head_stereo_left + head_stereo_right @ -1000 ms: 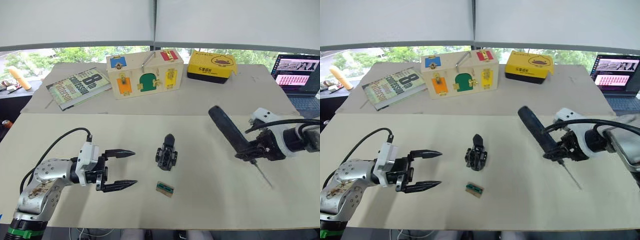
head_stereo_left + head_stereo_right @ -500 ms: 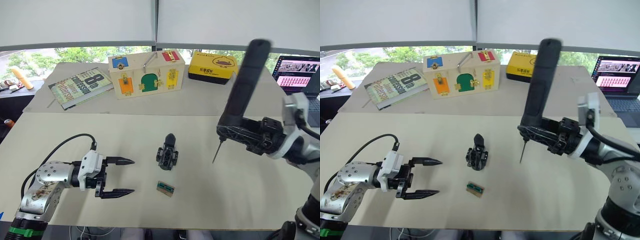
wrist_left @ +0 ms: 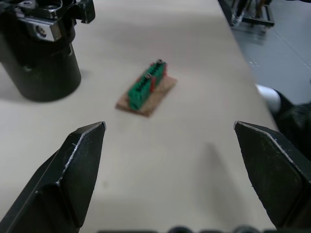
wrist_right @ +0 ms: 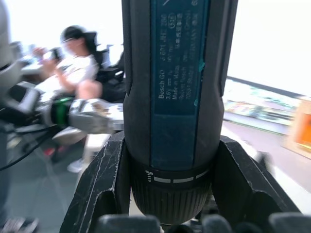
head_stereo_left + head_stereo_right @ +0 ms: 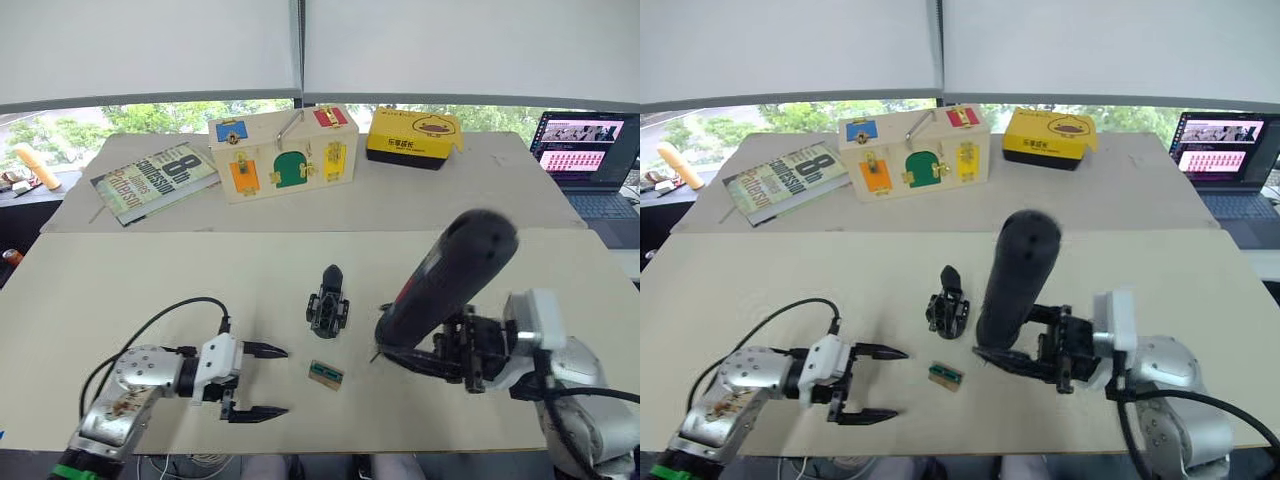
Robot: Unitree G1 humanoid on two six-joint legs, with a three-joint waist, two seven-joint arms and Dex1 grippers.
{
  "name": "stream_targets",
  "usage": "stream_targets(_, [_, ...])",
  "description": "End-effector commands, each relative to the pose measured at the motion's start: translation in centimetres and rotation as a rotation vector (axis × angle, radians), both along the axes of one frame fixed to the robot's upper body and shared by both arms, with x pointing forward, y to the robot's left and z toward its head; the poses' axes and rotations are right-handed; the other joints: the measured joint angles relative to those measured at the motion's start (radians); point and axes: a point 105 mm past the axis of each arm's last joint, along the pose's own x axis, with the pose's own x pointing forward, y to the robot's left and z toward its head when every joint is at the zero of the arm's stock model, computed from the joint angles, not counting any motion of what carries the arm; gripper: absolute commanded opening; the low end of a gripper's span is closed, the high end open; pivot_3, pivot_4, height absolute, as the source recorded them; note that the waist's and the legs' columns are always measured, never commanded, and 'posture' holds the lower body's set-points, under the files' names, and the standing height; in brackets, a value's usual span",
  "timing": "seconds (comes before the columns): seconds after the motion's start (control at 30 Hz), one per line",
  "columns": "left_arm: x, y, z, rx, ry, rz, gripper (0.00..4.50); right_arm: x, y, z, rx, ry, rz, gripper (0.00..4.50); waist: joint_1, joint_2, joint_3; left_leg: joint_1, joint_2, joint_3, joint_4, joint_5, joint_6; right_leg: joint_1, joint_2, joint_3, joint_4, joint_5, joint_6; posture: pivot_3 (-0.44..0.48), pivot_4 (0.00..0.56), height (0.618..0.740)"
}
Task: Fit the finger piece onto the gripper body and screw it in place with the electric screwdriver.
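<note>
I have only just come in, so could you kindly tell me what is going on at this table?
The right gripper is shut on the thick dark pen-shaped electric screwdriver, holding it above the table beside the small chunky black gripper body, which stands alone on the beige table. The left gripper hangs open nearby, pointing toward a small green-topped block.

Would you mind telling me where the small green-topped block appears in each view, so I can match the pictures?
Left eye view: the green-topped block lies on the table, just in front of the gripper body.
Right eye view: the same spot, between the two grippers.
Left wrist view: centre, beyond the open fingers.
Right wrist view: not in it.
Shared landmark: the gripper body.
</note>
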Motion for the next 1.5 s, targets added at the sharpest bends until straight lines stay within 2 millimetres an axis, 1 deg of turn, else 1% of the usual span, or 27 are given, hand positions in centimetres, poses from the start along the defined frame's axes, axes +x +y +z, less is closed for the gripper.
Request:
stream_targets(0.03, [0.5,-0.7,-0.1,0.009,-0.048,0.005,4.5,-0.3,0.7,0.8,0.021,-0.067,0.041,1.9,0.001,0.0,0.0,0.001,0.0,0.0,0.0,0.0,0.0,0.001,0.0,0.0,0.0,0.0,0.0,0.0,0.15,0.74])
stream_targets(0.17, [0.8,-1.7,-0.5,-0.006,-0.048,0.017,4.5,-0.3,1.2,0.0,-0.007,-0.074,0.077,1.9,0.005,-0.001,0.0,0.002,0.0,-0.001,-0.001,-0.001,0.001,0.002,-0.001,0.001,0.0,0.0,-0.001,0.0,0.15,0.74])
stream_targets(0.5, [0.3,-3.3,-1.9,-0.007,-0.021,-0.026,4.5,0.4,2.3,0.0,0.017,-0.059,0.085,1.9,0.021,0.0,0.0,0.002,0.0,-0.001,0.0,-0.002,0.003,0.002,-0.004,0.002,-0.001,0.0,-0.001,0.0,0.15,0.74])
stream_targets(0.7, [0.6,-3.5,-2.5,0.001,-0.013,-0.033,4.5,0.5,2.5,-0.3,-0.006,-0.054,0.106,1.9,0.031,0.0,0.0,0.002,0.0,-0.002,0.0,-0.004,0.008,0.003,-0.007,0.001,-0.002,0.001,0.0,0.0,0.15,0.74])
stream_targets(1.0, [0.7,-4.0,-2.5,-0.02,-0.006,-0.025,4.5,0.8,2.3,-0.6,-0.027,-0.042,0.104,1.9,0.037,0.0,0.0,0.001,-0.001,-0.002,0.0,-0.005,0.01,0.004,-0.011,-0.001,-0.003,0.002,0.002,0.0,0.15,0.74])
stream_targets(1.5, [0.6,-4.3,-2.7,-0.013,0.018,-0.027,4.5,1.2,2.0,-0.8,-0.034,-0.041,0.07,1.9,0.04,0.001,-0.001,0.0,-0.001,-0.006,0.0,-0.006,0.011,0.006,-0.017,-0.011,-0.007,0.002,0.003,0.0,0.15,0.74])
